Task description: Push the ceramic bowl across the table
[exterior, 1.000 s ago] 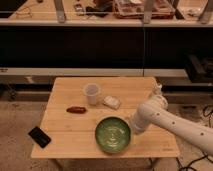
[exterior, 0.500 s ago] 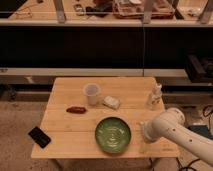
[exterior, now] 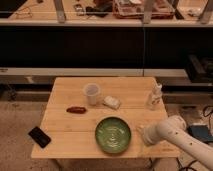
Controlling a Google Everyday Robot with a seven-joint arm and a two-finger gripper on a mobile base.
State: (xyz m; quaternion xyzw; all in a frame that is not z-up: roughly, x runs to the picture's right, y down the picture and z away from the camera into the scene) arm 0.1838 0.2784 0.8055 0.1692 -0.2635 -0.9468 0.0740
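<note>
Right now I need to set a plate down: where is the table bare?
Bare: the far-left corner beside the cup; the front strip between the phone and the green bowl. Crowded: right of the bowl, where the hand sits close to its rim.

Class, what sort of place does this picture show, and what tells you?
Probably a robotics test lab: a wooden table laid with a ceramic bowl and a plastic cup, the robot's gripper just right of the bowl, and a long dark counter behind.
</note>
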